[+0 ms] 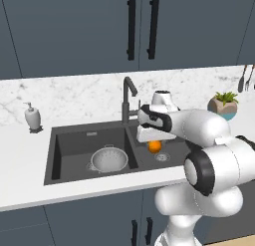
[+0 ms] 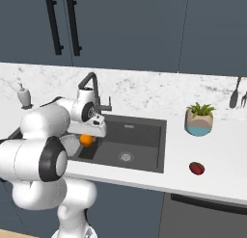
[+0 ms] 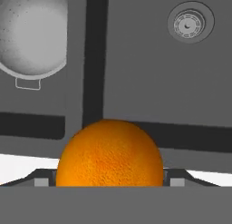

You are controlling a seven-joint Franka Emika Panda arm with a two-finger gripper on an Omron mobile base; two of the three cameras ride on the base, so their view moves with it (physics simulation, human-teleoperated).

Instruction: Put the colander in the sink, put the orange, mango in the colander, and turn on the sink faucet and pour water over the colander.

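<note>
The orange (image 3: 109, 153) sits large at the bottom centre of the hand view, wedged between the two dark fingertips (image 3: 41, 178) that show at its left and right flanks, so the gripper (image 3: 109, 180) is clamped on the fruit with its fingers spread wide around it. In the left base view the orange (image 1: 155, 146) hangs just under the white hand at the centre of the frame, above the right basin of the sink (image 1: 74, 135) and close to the divider between the basins. In the right base view the orange (image 2: 86, 139) appears at left of centre, below the hand and over the sink (image 2: 144, 140). The colander (image 1: 108, 159) stands upright in the left basin in the left base view, over that basin's drain, well apart from the fruit; in the hand view the colander (image 3: 31, 35) fills the upper left corner with one small handle pointing down. The faucet (image 1: 127, 98) rises behind the divider, just behind the hand. The mango (image 2: 196, 168) lies on the white counter at the right of the right base view, near a potted plant (image 2: 199, 119). A soap dispenser (image 1: 33, 116) stands at the left of the sink.
</note>
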